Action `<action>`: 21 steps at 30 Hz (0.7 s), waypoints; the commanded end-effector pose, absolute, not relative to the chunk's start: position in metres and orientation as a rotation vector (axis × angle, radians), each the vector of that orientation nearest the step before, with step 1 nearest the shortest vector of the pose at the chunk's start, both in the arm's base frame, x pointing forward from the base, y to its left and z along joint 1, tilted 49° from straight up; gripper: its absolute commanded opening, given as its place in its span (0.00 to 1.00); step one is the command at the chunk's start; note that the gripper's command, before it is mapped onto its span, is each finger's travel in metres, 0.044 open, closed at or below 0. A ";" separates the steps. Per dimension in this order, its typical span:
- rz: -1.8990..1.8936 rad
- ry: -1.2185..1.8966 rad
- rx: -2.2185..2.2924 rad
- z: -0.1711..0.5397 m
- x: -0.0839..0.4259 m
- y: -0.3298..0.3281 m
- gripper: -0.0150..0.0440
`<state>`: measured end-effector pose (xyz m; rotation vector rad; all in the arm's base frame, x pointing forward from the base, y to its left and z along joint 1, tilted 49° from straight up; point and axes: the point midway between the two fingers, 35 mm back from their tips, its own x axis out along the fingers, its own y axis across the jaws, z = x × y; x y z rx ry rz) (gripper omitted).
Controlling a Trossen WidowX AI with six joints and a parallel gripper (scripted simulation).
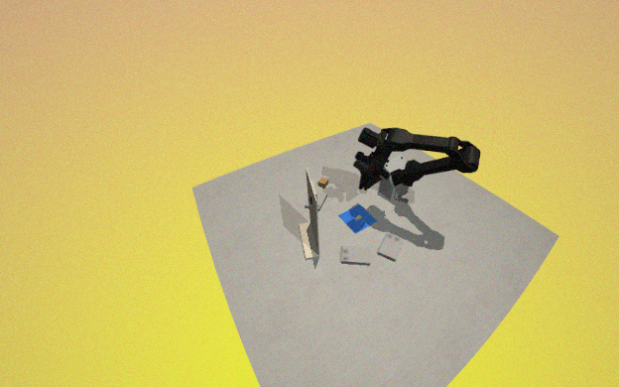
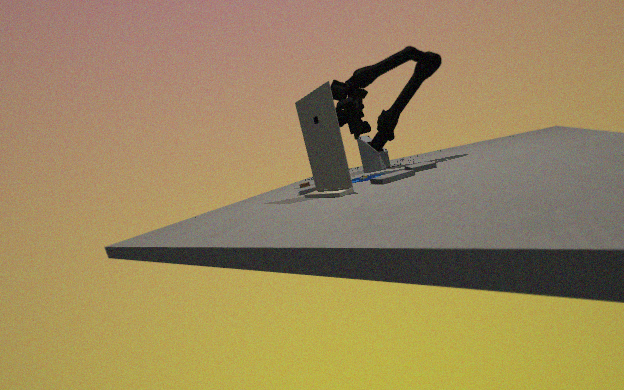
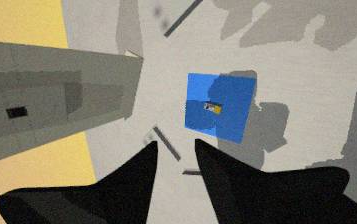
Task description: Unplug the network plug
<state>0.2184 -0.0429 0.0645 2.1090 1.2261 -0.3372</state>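
Observation:
The plug, small with a grey and a yellow part, lies on the blue marked square, near its middle and inside its edges. The upright panel stands to the left of the square in the top view. Its dark socket opening is empty in the wrist view. My gripper is partly open, with nothing between its fingertips. It hangs above the table, clear of the plug and the panel. Whether the plug's tab is pressed is too small to tell.
A small orange block sits near the panel. Two flat grey blocks, one nearer the panel and one farther right, lie in front of the square. A thin dark bar is beside the panel. The arm's shadow crosses the square.

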 end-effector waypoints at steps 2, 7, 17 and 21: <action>-0.339 1.228 2.102 0.074 0.220 -0.056 0.52; -0.336 1.225 2.101 0.084 0.220 -0.066 0.52; -0.324 1.225 2.104 0.106 0.219 -0.086 0.52; -0.319 1.225 2.106 0.113 0.218 -0.093 0.52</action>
